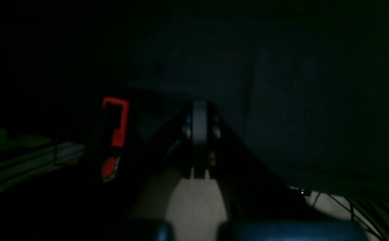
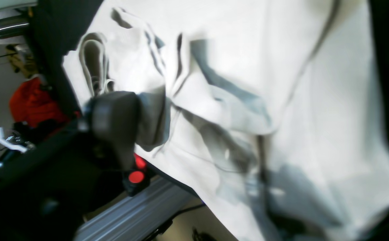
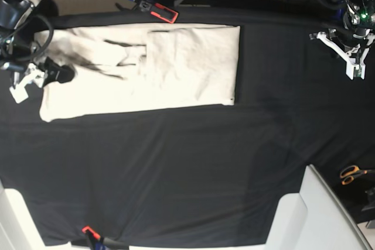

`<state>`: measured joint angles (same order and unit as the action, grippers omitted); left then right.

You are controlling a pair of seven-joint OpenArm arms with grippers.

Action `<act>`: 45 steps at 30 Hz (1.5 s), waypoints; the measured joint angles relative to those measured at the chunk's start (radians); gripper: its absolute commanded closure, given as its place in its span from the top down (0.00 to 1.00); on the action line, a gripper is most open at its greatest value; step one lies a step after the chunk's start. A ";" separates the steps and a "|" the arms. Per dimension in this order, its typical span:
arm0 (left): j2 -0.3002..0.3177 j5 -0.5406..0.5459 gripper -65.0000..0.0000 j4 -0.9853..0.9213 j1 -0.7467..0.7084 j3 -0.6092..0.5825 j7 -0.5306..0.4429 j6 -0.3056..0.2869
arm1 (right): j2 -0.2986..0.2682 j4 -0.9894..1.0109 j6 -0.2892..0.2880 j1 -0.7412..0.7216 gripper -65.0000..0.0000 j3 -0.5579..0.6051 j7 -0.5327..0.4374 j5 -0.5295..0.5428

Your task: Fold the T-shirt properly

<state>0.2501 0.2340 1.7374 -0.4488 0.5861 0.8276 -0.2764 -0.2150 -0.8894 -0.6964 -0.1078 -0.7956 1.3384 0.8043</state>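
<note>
Mid-fold: T-shirt (image 3: 176, 68) folded into long band on table (image 3: 176, 174). Right claw (image 3: 50, 74) at left end, grip unclear. Left claw (image 1: 199, 140) shut, empty, far right. Next: cross-fold.

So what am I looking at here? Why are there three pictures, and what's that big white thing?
It's a robot with two arms, trying to fold a T-shirt. One picture looks down from above on a table with a black tablecloth. The cream T-shirt lies flat there, already folded into a long strip. The other two pictures come from little cameras on the robot's wrists. The right tool is at the T-shirt's end, at the left of the top picture. Its wrist camera sees the cloth up close, bunched by one black finger. I can't tell if it's gripping. The left tool is far off on the other side, shut and holding nothing. Its picture is very dark. Orange scissors lie beside the table.
</note>
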 measured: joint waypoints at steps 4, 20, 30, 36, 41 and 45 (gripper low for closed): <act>0.000 -0.001 0.00 0.000 0.000 0.000 0.000 0.000 | 0.000 0.005 0.001 -0.015 0.27 0.047 0.008 -0.008; -0.014 -0.001 0.00 0.000 0.003 -0.001 0.000 0.000 | -0.084 -0.001 0.000 -0.009 0.02 0.108 -0.139 0.000; -0.013 -0.008 0.00 0.000 0.008 0.000 0.000 0.000 | -0.125 -0.208 0.300 0.103 0.02 0.200 -0.269 -0.021; -0.012 -0.006 0.00 0.000 0.008 0.001 0.001 0.000 | -0.112 -0.562 0.612 0.255 0.02 0.449 -0.419 0.001; -0.015 -0.002 0.00 0.000 0.008 0.000 0.000 0.000 | -0.118 -0.691 0.788 0.287 0.02 0.623 -0.412 0.004; -0.013 -0.012 0.00 0.000 0.008 0.002 0.000 0.000 | -0.122 -0.764 0.983 0.298 0.02 0.778 -0.420 -0.008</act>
<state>0.2371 0.2222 1.7370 -0.4408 0.5877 0.8276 -0.2760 -0.3370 -1.6531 0.2867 0.1905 -0.0177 0.9180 0.7963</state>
